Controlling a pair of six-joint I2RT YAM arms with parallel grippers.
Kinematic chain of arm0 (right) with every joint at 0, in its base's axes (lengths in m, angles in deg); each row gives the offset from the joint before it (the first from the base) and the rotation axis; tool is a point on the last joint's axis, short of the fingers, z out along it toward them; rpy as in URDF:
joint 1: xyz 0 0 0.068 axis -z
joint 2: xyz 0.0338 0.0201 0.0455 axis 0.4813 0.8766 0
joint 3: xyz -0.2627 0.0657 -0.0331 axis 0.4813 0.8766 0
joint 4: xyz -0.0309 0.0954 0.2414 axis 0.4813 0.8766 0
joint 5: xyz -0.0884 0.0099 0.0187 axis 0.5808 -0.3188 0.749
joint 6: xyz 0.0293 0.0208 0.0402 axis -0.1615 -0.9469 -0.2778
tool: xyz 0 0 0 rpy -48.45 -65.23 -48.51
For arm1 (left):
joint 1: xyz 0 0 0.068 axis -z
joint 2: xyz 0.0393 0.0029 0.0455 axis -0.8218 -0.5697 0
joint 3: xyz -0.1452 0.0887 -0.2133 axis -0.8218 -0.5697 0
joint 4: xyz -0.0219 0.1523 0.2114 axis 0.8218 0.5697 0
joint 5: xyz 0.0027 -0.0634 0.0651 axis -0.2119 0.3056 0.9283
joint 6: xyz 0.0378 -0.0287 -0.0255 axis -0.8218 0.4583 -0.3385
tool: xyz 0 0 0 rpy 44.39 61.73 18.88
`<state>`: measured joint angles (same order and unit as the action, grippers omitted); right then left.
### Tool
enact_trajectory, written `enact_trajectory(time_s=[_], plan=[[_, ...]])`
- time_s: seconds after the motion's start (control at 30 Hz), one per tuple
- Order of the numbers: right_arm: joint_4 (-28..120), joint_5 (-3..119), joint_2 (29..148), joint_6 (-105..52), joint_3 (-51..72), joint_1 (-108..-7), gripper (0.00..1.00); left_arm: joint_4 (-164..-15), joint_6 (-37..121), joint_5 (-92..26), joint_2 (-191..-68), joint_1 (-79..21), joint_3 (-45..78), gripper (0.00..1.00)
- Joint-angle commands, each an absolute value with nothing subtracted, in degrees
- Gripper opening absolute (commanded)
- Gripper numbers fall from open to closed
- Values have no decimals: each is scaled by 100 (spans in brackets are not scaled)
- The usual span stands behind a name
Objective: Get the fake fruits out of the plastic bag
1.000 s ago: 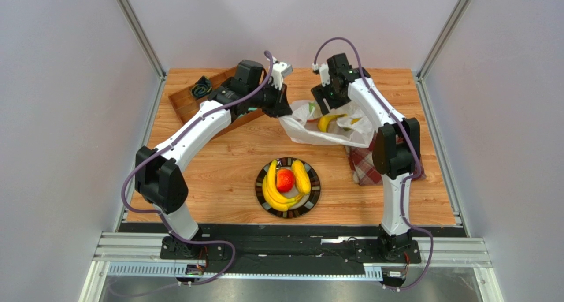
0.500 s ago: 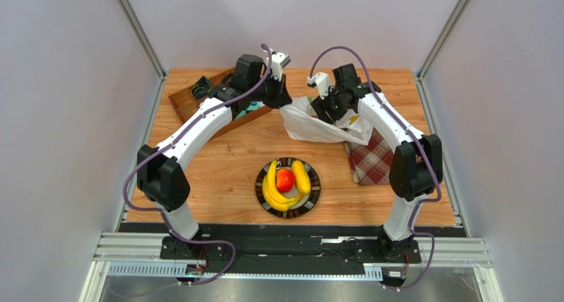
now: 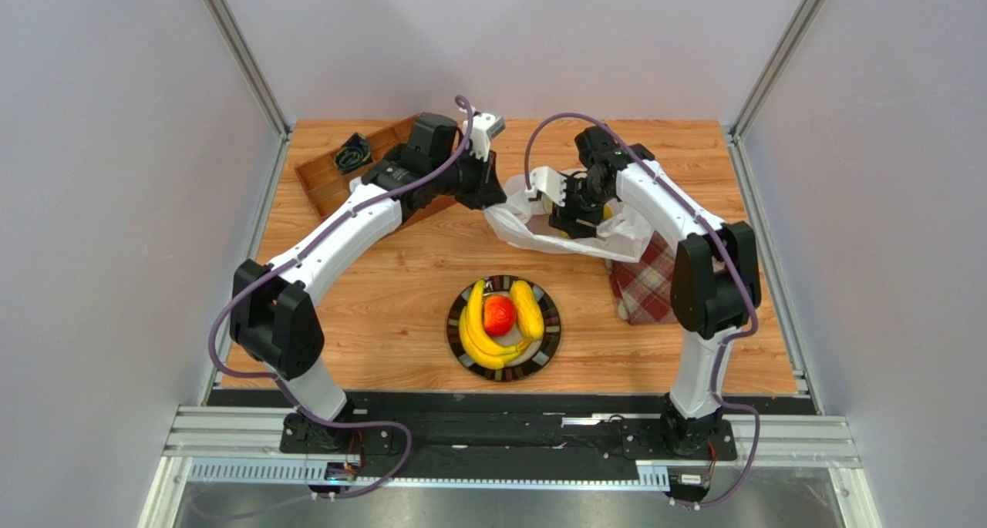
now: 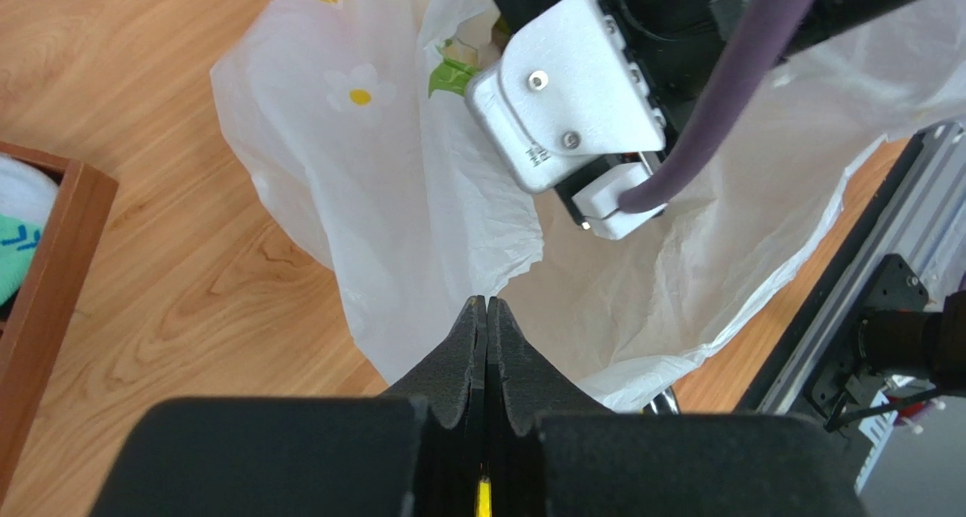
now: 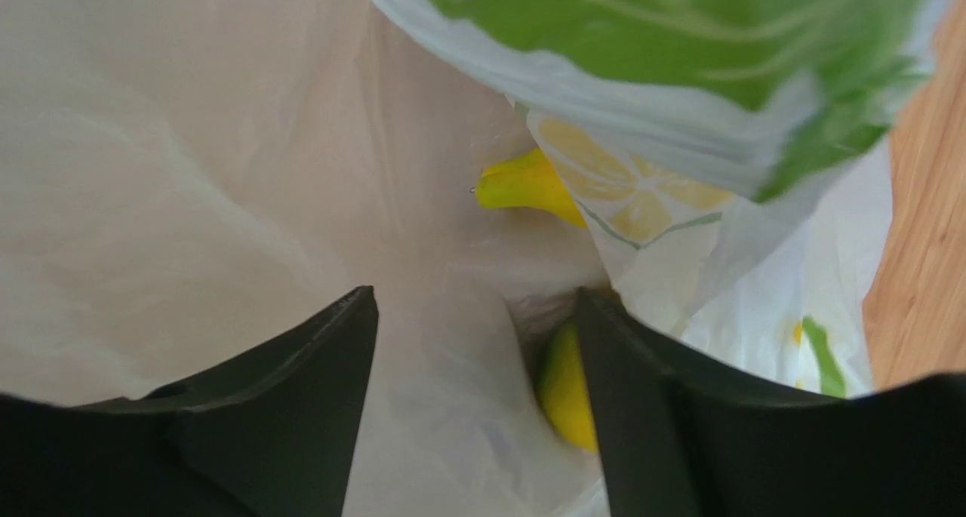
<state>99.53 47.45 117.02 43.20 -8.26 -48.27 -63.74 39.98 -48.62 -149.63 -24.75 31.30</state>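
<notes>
The white plastic bag (image 3: 519, 221) lies at the back middle of the table. My left gripper (image 3: 488, 195) is shut on its left edge (image 4: 397, 200), fingertips pressed together (image 4: 486, 304). My right gripper (image 3: 576, 216) is open inside the bag's mouth; its wrist shows in the left wrist view (image 4: 567, 98). In the right wrist view the open gripper (image 5: 476, 302) faces the bag's wall (image 5: 227, 143). A yellow fruit (image 5: 564, 387) lies against the right finger, and another yellow tip (image 5: 527, 185) lies further in. Yellow bananas (image 3: 477, 337) and a red fruit (image 3: 499, 314) lie on a dark plate (image 3: 552, 341).
A red plaid cloth (image 3: 643, 279) lies under the bag's right side. A wooden tray (image 3: 322, 184) with a dark object (image 3: 352, 153) stands at the back left; its corner shows in the left wrist view (image 4: 45, 268).
My right gripper has turned and moved slightly toward the front in the bag's mouth, hiding the banana seen there before. My left gripper still holds the bag's edge, shifted slightly.
</notes>
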Motion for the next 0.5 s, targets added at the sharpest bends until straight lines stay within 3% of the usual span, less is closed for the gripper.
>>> enact_trajectory(time_s=[0.0,0.13,0.33,0.47], plan=[[9712,4850,11925,5988,-1028,-4915,71,-6471,3840,-5023,-14547,-2468,2993,0],[9625,4789,12101,6508,-1275,-4995,74,-6593,3760,-4997,-14556,-2468,2958,0],[8298,4833,11961,7441,-431,-4995,83,-6523,3576,-4926,-14652,-2477,3203,2],[8481,4877,12460,7617,-939,-4995,85,-6479,3514,-4987,-14661,-2495,3221,2]])
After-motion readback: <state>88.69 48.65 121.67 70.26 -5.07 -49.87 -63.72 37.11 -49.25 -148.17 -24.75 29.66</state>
